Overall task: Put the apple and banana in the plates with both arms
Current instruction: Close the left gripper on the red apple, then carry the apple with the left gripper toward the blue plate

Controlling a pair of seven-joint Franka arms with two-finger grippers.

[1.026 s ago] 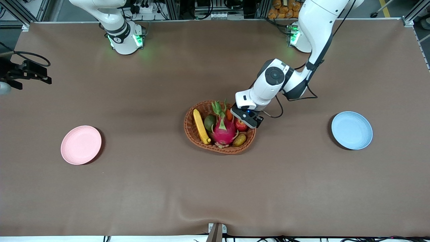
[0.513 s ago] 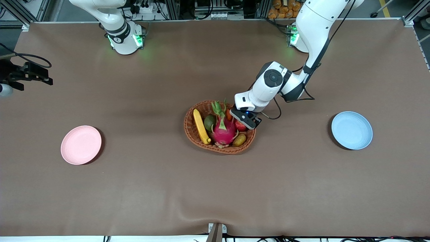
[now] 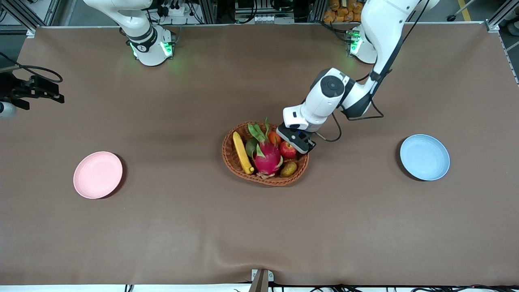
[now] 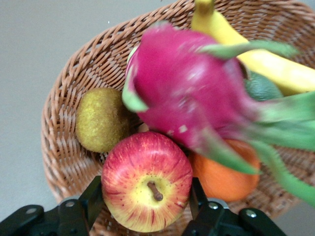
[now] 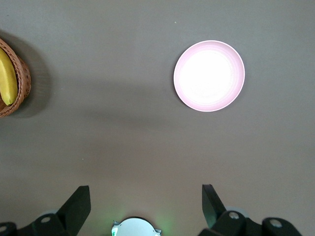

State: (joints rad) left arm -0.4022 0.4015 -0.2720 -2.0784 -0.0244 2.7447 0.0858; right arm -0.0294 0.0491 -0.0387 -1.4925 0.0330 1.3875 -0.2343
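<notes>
The red-and-yellow apple (image 3: 288, 150) (image 4: 146, 187) is in the wicker basket (image 3: 263, 179), at the end toward the left arm. My left gripper (image 3: 298, 142) (image 4: 146, 196) is shut on the apple, one finger on each side. The yellow banana (image 3: 242, 153) (image 4: 256, 54) (image 5: 6, 78) lies in the basket at the end toward the right arm. The pink plate (image 3: 97, 174) (image 5: 209, 75) sits toward the right arm's end of the table, the blue plate (image 3: 424, 157) toward the left arm's end. Both plates hold nothing. My right gripper (image 3: 40, 91) (image 5: 145, 194) is open, high over the table's right-arm end.
The basket also holds a magenta dragon fruit (image 3: 267, 156) (image 4: 187, 93), an orange fruit (image 3: 274, 137) (image 4: 224, 177), a brownish oval fruit (image 3: 288, 169) (image 4: 101, 119) and a green fruit (image 3: 250, 147). Brown cloth covers the table.
My left gripper closed in on the apple and has shifted a little with it. The dragon fruit has tipped toward the banana. The right arm has barely moved.
</notes>
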